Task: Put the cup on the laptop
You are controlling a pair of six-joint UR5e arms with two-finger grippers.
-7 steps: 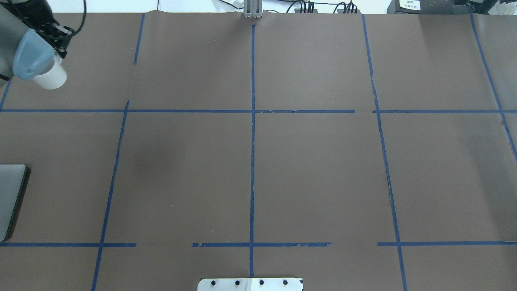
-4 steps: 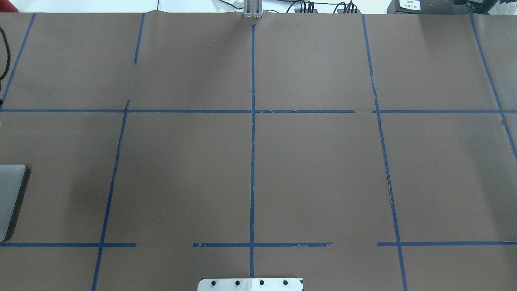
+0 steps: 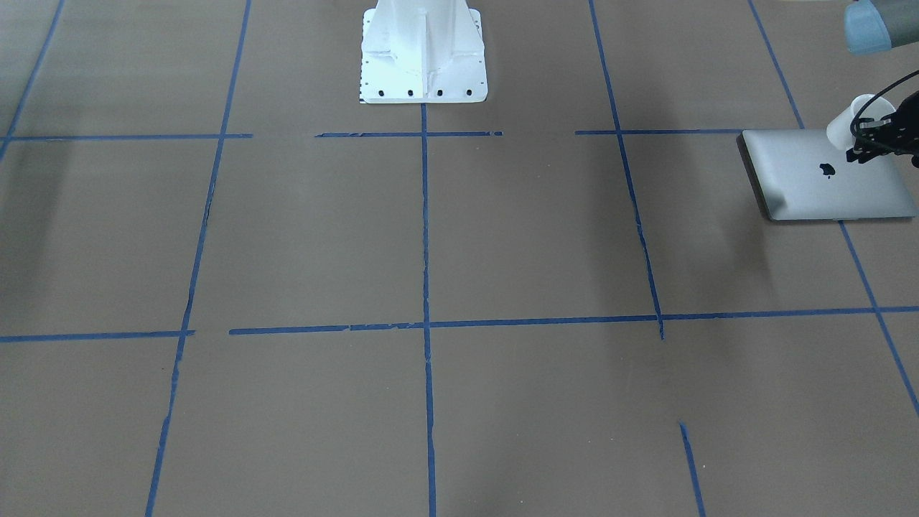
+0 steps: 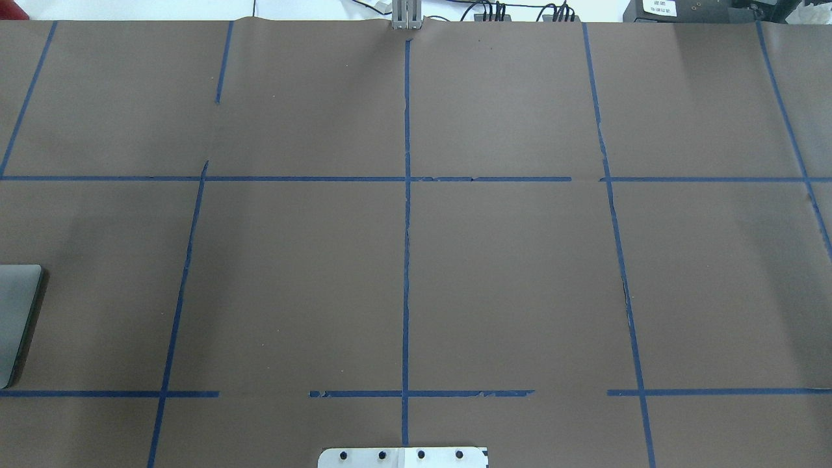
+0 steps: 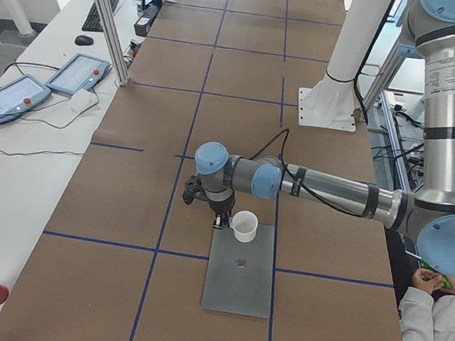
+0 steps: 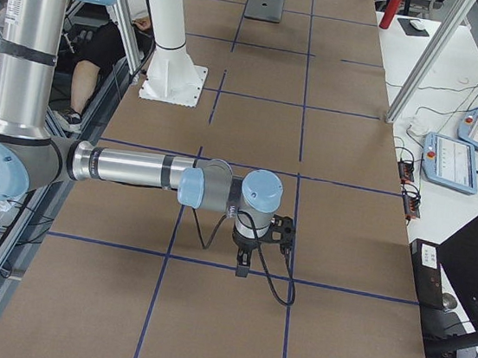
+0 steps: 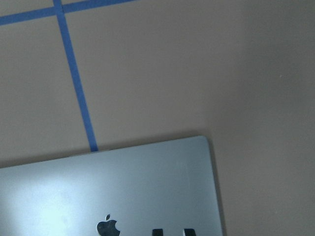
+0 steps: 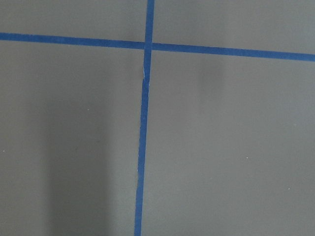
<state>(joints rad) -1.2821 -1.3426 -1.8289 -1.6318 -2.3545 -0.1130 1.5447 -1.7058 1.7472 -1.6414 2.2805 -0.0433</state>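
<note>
Table (image 3: pixel 502 237) holds the laptop (image 3: pixel 811 179) flat at the robot's left end. You cannot tell whether the right gripper (image 6: pixel 241 267) is spread or closed above a tape line (image 6: pixel 126 247). Your left gripper (image 5: pixel 221 219) pinches the cup (image 5: pixel 244 226), holding it over the laptop.

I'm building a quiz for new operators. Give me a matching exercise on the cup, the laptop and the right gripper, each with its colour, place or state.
Things: 1 cup; 2 laptop; 3 right gripper.
States: a. over a blue tape line; b. white, held by the left gripper; c. silver-grey, lying flat.
Pairs: 1-b; 2-c; 3-a.
</note>
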